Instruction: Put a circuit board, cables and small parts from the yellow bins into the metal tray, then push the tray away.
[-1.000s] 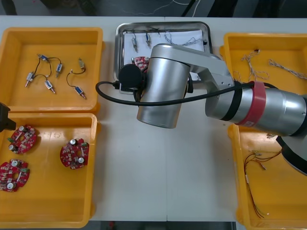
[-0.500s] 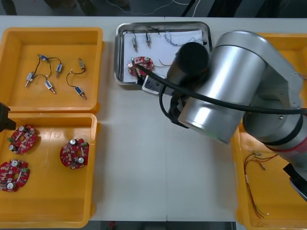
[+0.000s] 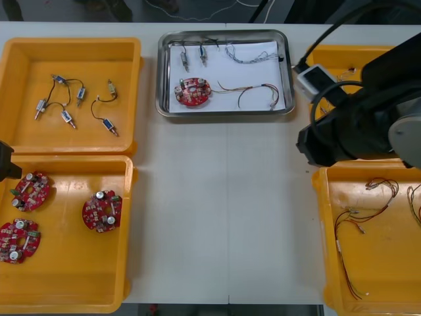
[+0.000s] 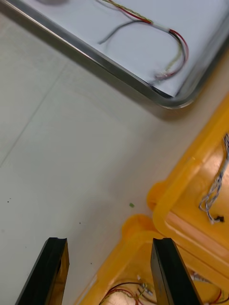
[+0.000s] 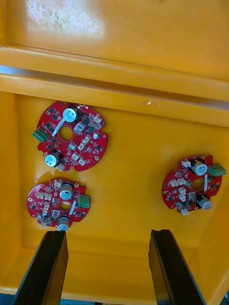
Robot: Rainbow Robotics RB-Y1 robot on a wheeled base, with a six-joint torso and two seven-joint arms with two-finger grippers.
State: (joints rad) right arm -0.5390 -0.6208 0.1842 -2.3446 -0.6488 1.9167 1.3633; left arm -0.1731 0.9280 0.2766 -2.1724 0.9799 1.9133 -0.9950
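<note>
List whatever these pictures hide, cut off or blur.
Front view: right arm covers most of the far right yellow bin.
Front view: edge cuts the near right yellow bin.
Front view: small metal parts in the metal tray, too small to identify.
Right wrist view: cable end beyond the open right hand, blurred.
Left wrist view: edge cuts the circuit-board bin under the open left hand.

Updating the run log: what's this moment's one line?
tray: board, cables, parts inside | right pincer: open, beside near right bin | left pincer: open, over board bin
</note>
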